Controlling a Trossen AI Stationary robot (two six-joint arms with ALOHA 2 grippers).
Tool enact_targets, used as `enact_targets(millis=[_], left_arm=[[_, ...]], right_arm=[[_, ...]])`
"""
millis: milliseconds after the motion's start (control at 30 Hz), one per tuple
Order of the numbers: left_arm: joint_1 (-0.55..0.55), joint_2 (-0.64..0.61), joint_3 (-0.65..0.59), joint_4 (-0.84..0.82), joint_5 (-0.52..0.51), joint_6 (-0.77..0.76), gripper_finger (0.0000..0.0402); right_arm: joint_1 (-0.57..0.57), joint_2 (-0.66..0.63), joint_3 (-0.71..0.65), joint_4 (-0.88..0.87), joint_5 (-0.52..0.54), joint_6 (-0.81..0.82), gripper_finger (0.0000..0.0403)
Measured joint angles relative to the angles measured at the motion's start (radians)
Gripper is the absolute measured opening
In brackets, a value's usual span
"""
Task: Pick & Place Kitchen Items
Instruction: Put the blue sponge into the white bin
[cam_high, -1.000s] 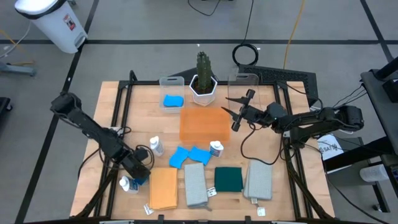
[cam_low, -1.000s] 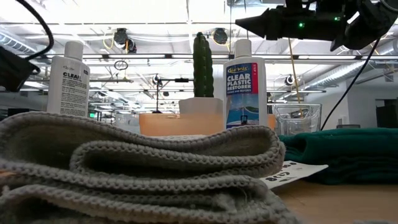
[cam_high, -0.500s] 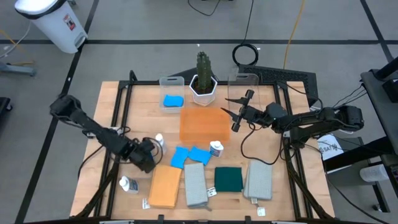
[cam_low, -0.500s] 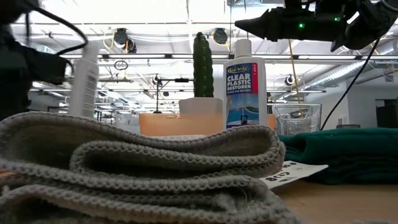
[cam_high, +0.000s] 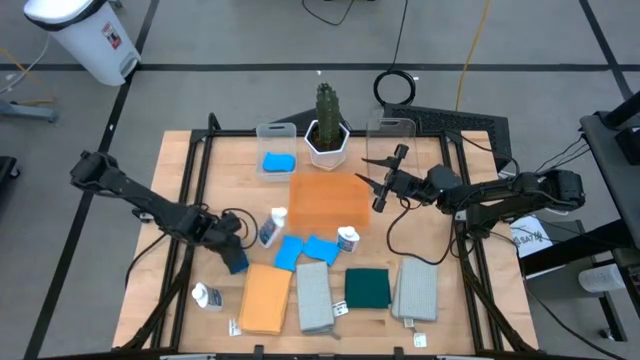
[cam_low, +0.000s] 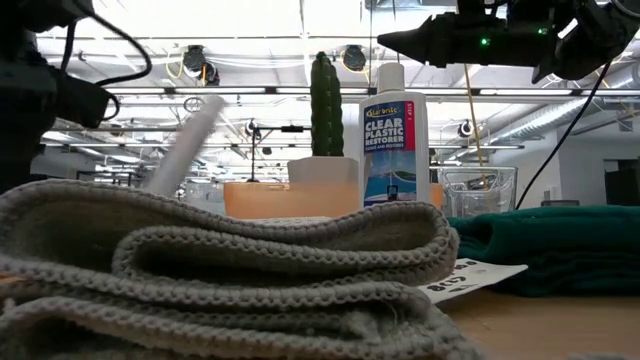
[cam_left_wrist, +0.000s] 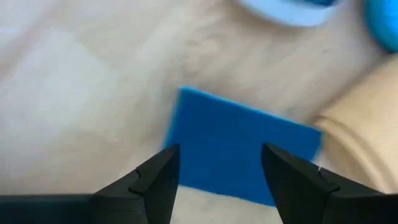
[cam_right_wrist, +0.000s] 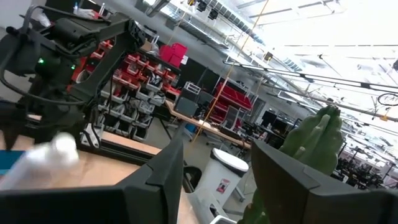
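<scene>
The left pincer (cam_left_wrist: 214, 177) hangs open astride a blue sponge (cam_left_wrist: 242, 146) on the surface beside the orange cloth (cam_high: 263, 300); light and squashy, best pinched across its flat sides.

Table's pretty packed, mostly along the bottom of the overhead shot.
Four cloths (cam_high: 338, 290) in a row at bottom centre, tray (cam_high: 328, 201) mid-frame above them, cactus (cam_high: 327, 125) top centre with a bin (cam_high: 276, 152) left of it, sponges (cam_high: 304, 249) between tray and cloths.
</scene>
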Motion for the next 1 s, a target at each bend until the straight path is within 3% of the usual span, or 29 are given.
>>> enact_targets(millis=[367,633,867,1000], left_arm=[[0.0,0.006,-0.064,0.057,-0.018,0.125,0.0207],[0.0,0.003,-0.148,0.091,-0.029,0.044,0.0207],[-0.001,0.003,-0.181,0.222,-0.036,0.118,0.0207],[-0.001,0.003,-0.184,0.212,-0.035,0.12,0.0195]], right_arm=[[0.001,0.0,0.0,-0.002,-0.002,0.0,0.0155],[0.001,0.0,0.0,-0.002,-0.002,0.0,0.0155],[0.001,0.0,0.0,-0.003,-0.002,0.0,0.0155],[0.001,0.0,0.0,-0.013,-0.002,0.0,0.0155]])
